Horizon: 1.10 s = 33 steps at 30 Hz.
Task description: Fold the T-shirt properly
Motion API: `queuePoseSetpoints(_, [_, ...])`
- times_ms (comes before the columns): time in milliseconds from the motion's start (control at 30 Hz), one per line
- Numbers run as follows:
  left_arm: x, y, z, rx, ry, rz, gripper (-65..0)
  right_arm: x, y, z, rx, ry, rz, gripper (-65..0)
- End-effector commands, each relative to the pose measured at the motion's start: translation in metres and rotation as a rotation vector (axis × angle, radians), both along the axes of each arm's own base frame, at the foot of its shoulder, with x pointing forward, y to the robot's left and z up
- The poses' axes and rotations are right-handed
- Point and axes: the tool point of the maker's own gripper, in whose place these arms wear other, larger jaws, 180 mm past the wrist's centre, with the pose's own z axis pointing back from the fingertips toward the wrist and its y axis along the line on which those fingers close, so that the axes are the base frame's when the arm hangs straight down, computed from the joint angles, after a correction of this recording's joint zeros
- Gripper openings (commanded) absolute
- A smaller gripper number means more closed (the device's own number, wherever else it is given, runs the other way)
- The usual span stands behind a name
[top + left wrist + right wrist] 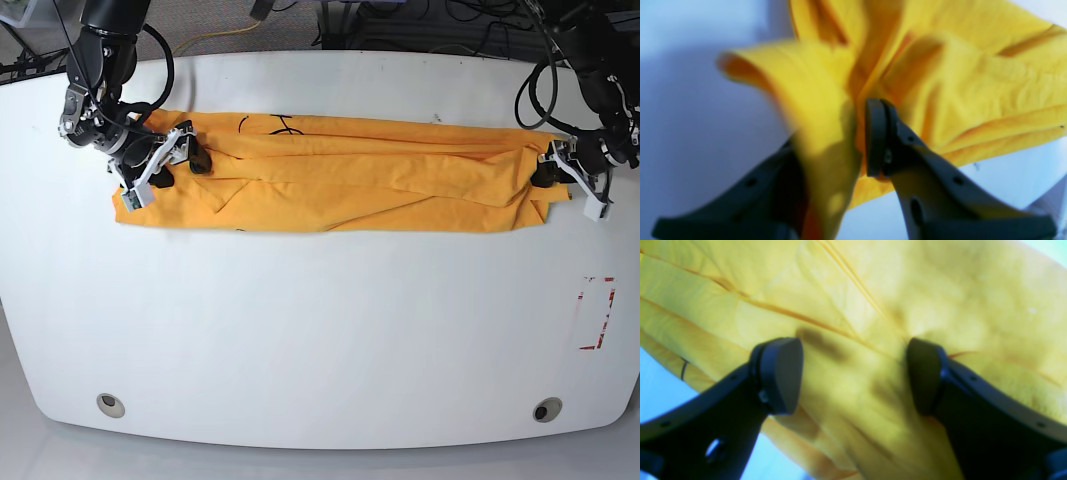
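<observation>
The orange-yellow T-shirt (340, 175) lies as a long, wrinkled strip across the far half of the white table (320, 330). Thin black line markings (268, 125) show on its far edge. In the base view my right gripper (183, 150) is at the strip's left end. Its wrist view shows it open (853, 376), fingers (781, 375) spread over the cloth (873, 300). My left gripper (548, 168) is at the strip's right end. In its wrist view it is shut (853, 140) on a raised fold of the T-shirt (973, 83), and cloth hides one finger.
A red-outlined rectangle (597, 312) is marked on the table at the right. Two round fittings (110, 405) (546, 410) sit near the front edge. Cables (440, 30) lie behind the table's far edge.
</observation>
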Motion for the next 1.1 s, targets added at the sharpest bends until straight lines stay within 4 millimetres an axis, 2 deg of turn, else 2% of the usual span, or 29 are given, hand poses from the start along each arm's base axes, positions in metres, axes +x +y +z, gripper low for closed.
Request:
queuePoseSetpoints(0, [0.015,-0.007,0.03,0.035,-0.112,-0.026,-53.7,-0.003,-0.003,-0.002,-0.027,0.021,0.01,-18.4])
queuePoseSetpoints(133, [0.027,-0.041,0.063,0.123,-0.209,-0.158,-53.9,-0.003,-0.003,-0.002,-0.027,0.02,0.01,-18.4])
queuePoseSetpoints(367, [0.028,-0.11,0.088,0.174,-0.3,-0.379,-53.9,-0.003,-0.002,-0.002,-0.027,0.02,0.011,-18.4])
queuePoseSetpoints(467, [0.024,-0.114,0.092,0.178,-0.313,-0.387,-53.2,-0.003,-0.002,-0.002,-0.027,0.02,0.011,-18.4])
queuePoseSetpoints(533, [0.024,-0.105,0.094,0.187,-0.315,-0.361,-48.2,-0.003,-0.002,-0.002,-0.028,0.021,0.012,-18.4])
queuePoseSetpoints(600, [0.022,-0.086,0.094,0.208,-0.297,-0.311,-37.8,-0.003,-0.002,-0.002,-0.028,0.021,0.012,-18.4])
queuePoseSetpoints(700, [0.012,-0.043,0.089,0.232,-0.235,-0.186,-22.1,-0.003,-0.002,-0.002,-0.028,0.021,0.012,-18.4])
queuePoseSetpoints(733, [0.009,-0.031,0.085,0.228,-0.215,-0.148,-19.6,-0.003,-0.002,-0.002,-0.028,0.021,0.012,-18.4])
queuePoseSetpoints(800, [0.007,-0.005,0.081,0.204,-0.192,-0.055,-17.1,-0.002,-0.002,-0.002,-0.028,0.019,0.012,-18.4])
queuePoseSetpoints(900, [0.003,0.02,0.064,0.146,-0.134,0.028,-16.7,-0.002,-0.002,-0.002,-0.028,0.019,0.012,-18.4])
queuePoseSetpoints(933, [0.001,0.035,0.06,0.137,-0.109,0.053,-16.7,-0.001,-0.002,-0.001,-0.028,0.018,0.012,-18.4])
queuePoseSetpoints(1000, [-0.003,0.047,0.049,0.09,-0.073,0.081,-16.7,-0.001,-0.002,-0.001,-0.028,0.018,0.012,-18.4])
queuePoseSetpoints(1067, [-0.001,0.051,0.042,0.027,-0.065,0.097,-16.7,0.0,-0.002,0.0,-0.028,0.015,0.012,-18.4])
